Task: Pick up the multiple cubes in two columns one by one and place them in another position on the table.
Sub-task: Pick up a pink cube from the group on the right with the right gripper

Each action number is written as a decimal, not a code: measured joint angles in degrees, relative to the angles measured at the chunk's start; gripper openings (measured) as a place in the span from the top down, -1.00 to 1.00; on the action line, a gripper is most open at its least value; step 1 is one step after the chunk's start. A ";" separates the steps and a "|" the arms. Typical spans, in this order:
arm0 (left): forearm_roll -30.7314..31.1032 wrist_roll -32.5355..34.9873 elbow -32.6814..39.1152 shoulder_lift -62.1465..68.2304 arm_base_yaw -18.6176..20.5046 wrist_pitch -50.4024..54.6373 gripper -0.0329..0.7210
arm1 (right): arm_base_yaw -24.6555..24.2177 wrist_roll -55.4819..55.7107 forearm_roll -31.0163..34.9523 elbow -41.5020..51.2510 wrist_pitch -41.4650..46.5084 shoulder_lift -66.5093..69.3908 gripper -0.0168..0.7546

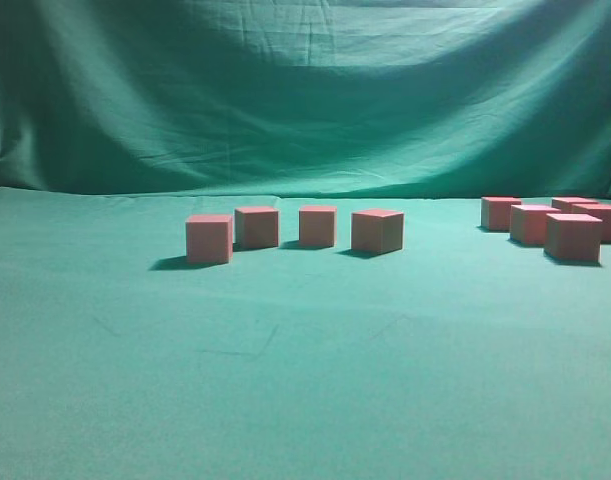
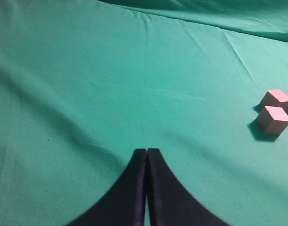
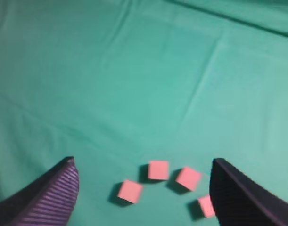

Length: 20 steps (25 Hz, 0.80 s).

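Observation:
Four cubes stand in a loose row mid-table in the exterior view, from the left one (image 1: 208,239) to the right one (image 1: 377,231). Several more cubes (image 1: 573,238) cluster at the far right. Neither arm shows in that view. My left gripper (image 2: 147,150) is shut and empty above bare cloth, with two cubes (image 2: 273,118) well off to its right. My right gripper (image 3: 143,162) hangs high above the table (image 1: 285,380), open and holding nothing. The four-cube row (image 3: 158,170) lies far below, between its fingers (image 3: 63,188).
A draped green backdrop (image 1: 305,90) rises behind the table. Slightly wrinkled teal cloth (image 2: 111,84) stretches in front of and to the left of the cubes.

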 joint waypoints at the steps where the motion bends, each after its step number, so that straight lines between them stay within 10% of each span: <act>1: 0.00 0.00 0.00 0.00 0.00 0.00 0.91 | -1.01 0.00 -0.42 2.86 0.00 -1.77 -0.50; 12: 0.00 0.00 0.00 0.00 0.00 0.00 0.91 | -14.26 0.98 -1.88 39.50 -1.04 -10.21 -0.50; 20: 0.00 0.00 0.00 0.00 0.00 0.00 0.91 | -21.34 2.91 -1.88 55.62 -19.69 -10.21 -0.50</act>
